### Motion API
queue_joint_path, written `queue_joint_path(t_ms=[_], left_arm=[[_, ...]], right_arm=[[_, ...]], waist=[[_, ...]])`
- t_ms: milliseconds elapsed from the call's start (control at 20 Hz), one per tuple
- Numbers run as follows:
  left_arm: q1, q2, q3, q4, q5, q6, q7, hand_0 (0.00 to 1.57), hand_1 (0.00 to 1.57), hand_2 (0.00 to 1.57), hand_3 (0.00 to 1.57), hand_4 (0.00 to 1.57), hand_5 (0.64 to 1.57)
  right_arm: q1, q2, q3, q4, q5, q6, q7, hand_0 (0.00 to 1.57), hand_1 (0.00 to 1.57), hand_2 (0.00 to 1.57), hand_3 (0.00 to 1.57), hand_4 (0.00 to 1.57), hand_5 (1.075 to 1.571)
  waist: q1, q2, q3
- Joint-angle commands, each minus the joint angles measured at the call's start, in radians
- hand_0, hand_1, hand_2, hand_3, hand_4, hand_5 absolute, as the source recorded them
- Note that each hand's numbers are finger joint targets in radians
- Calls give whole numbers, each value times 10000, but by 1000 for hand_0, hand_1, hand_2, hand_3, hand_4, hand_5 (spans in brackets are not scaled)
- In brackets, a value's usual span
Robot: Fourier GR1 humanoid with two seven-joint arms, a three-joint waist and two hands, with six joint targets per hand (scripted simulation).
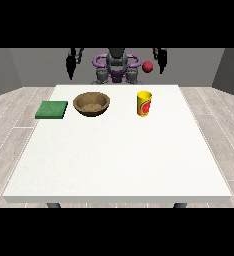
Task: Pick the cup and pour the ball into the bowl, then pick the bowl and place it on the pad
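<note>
Near the table's [114, 165] far edge stood a yellow cup [144, 103] with a red mark, right of the brown bowl [91, 104]; a green pad [52, 109] lay at the left edge. A red ball [148, 67] hung just beside the hand at the view's right [161, 58]; both hands' grip was unreadable.

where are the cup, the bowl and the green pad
cup [144, 104], front view, on its yellow side wall
bowl [91, 104], front view, on its brown inner wall
green pad [52, 109], front view, on the middle of its top face
</note>
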Motion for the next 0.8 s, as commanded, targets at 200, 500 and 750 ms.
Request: queue_joint_path(t_ms=[200,500,750], left_arm=[[-182,480,112,-964,60,-83,976,0,0,0,0,0,1535],[-522,-964,56,-2223,2399,262,3533,0,0,0,0,0,1535],[156,-826,62,-2718,2782,304,4303,0,0,0,0,0,1544]], right_arm=[[-169,-464,-115,-1011,-45,90,883,0,0,0,305,1058,1571],[-1414,894,1781,-2172,-463,-1936,3419,0,0,0,0,829,1571],[-1196,912,4712,-2377,-32,-4825,4771,0,0,0,0,576,1568]], waist=[[5,-2529,-285],[995,-4894,-378],[828,-4708,-368]])
